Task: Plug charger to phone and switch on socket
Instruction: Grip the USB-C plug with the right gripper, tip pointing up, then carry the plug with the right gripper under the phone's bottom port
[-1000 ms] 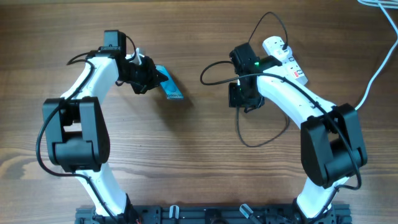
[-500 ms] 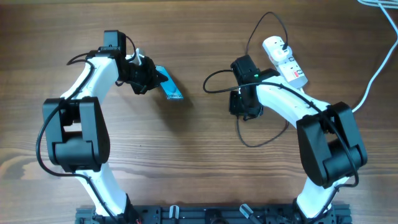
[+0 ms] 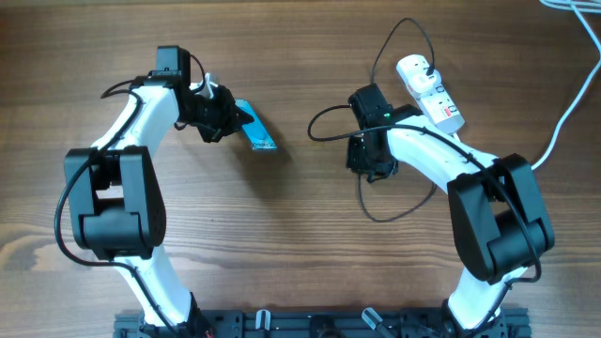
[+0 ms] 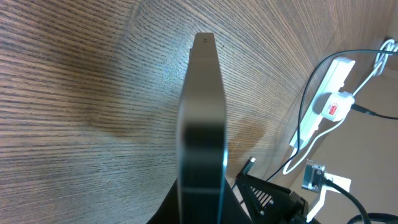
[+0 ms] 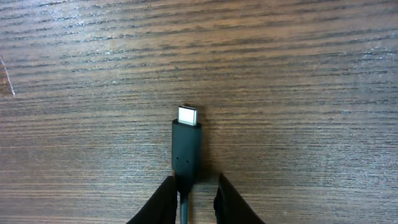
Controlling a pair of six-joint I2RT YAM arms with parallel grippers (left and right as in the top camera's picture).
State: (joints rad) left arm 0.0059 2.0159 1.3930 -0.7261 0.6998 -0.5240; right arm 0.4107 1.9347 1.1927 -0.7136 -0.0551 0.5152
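The charger (image 5: 187, 146) ends in a flat black moulded plug with a bare metal tip of rounded oblong section. In the right wrist view the plug points forward over the table. The right gripper (image 5: 193, 190) is closing on it at the rear end, one smooth black finger on each side. The charger's thin black cable lies in loose loops on the table (image 3: 282, 244) and runs up to the socket (image 3: 430, 89). The socket is a white rounded oblong strip with red marks, lying at an angle near the right arm.

The phone (image 3: 258, 131) is a thin rectangular slab with a cyan screen. It is at the left, well apart from the plug. The left gripper (image 3: 223, 115) is clamped on it. The left wrist view shows its smooth grey edge end-on.

The table is wood with a fine streaked grain.
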